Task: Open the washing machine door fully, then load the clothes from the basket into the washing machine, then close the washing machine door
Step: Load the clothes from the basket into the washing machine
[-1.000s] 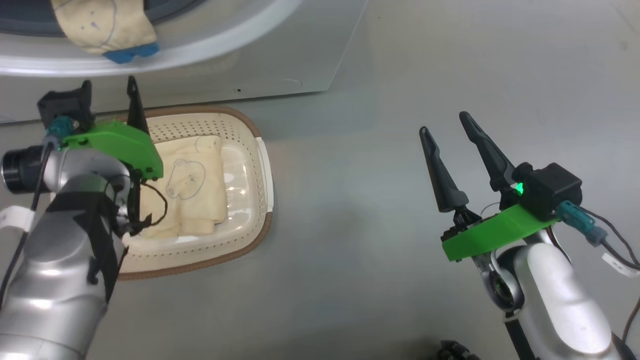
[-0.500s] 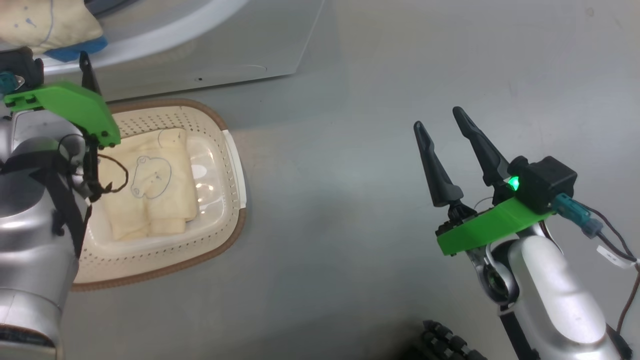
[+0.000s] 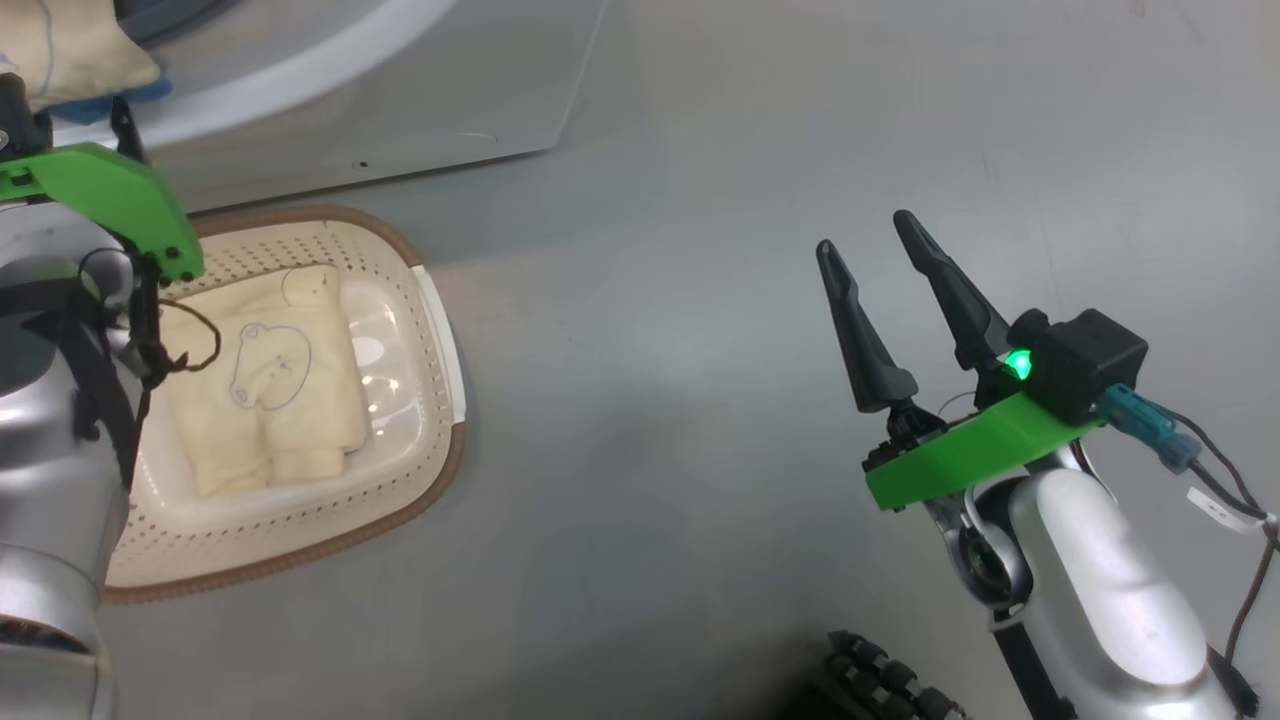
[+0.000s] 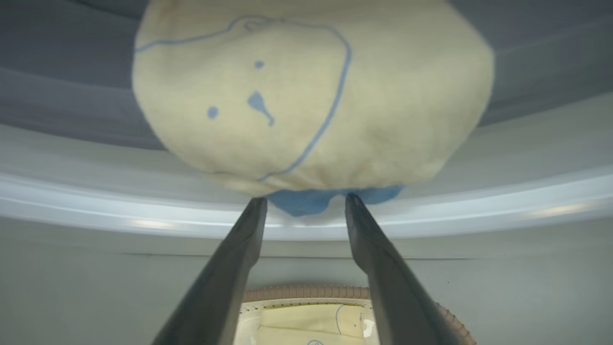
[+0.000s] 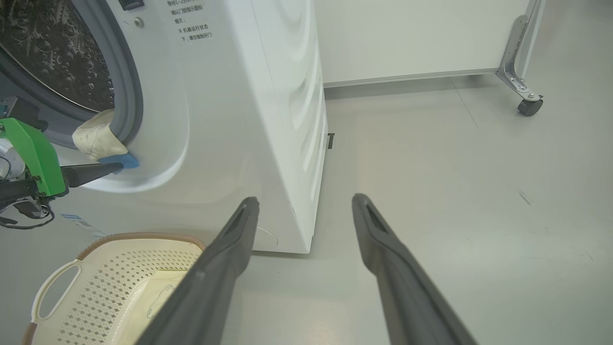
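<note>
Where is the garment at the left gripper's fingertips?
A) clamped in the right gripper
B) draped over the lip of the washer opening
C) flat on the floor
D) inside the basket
B: the garment hangs over the lip of the washing machine opening, right at the tips of the open left gripper.

The left forearm (image 3: 50,500) hides the left side of the basket (image 3: 437,340).

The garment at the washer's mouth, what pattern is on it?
Pale yellow garment with a thin blue line drawing; clearest in the left wrist view.
</note>
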Controlling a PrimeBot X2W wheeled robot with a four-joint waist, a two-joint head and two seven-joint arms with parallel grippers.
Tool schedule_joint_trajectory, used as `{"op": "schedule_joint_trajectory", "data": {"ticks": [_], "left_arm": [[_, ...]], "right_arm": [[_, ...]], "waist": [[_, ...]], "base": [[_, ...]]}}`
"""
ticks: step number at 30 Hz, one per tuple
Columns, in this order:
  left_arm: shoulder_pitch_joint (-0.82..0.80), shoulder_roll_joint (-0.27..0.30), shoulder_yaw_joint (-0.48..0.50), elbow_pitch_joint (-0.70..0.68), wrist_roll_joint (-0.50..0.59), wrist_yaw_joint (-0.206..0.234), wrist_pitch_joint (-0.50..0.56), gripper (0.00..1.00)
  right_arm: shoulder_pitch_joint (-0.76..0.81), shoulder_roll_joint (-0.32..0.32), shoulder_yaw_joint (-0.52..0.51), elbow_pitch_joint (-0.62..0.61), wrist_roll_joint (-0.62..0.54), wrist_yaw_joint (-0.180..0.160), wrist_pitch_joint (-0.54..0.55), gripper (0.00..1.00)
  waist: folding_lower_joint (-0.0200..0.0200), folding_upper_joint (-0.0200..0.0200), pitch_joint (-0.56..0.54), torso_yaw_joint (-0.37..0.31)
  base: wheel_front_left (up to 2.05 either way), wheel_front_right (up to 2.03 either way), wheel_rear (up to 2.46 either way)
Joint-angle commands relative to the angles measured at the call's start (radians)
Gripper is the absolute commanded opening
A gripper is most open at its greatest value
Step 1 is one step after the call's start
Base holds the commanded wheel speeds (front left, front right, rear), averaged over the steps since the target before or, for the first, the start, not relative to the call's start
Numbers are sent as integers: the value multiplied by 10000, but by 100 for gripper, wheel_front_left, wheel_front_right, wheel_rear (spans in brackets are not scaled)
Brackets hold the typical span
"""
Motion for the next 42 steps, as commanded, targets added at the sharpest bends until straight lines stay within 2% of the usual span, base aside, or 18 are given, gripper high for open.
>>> {"op": "schedule_joint_trajectory", "data": {"ticks": [1,2,4,15,28,36,42], "left_arm": [[-343,444,207,-98,-60,-18,-135,47],[-372,432,200,-31,-69,-32,-176,38],[-439,413,189,80,-86,-62,-261,0],[-565,263,37,529,-149,-258,-379,0],[-692,-214,-829,356,159,-909,901,0],[-954,268,-1300,-798,255,-1151,1901,0],[-1241,1267,-1195,-2700,17,-1167,2833,0]], "right_arm": [[-25,-66,158,-311,54,-29,-94,100],[-22,-66,147,-321,60,-29,-94,100],[-18,-66,133,-344,70,-29,-94,100],[-67,-66,69,-335,14,-29,-95,100],[224,-66,-303,-306,-157,-29,-95,100],[391,-66,-375,-247,-11,-29,-95,100],[439,-66,-306,-269,71,-29,-95,100]], "waist": [[1,0,25,-19],[1,0,30,-28],[1,0,58,-41],[1,0,106,50],[1,0,-282,811],[1,0,-587,1024],[1,0,-645,916]], "base": [[0,0,0],[0,0,0],[0,0,0],[0,0,0],[0,0,0],[0,0,0],[0,0,0]]}}
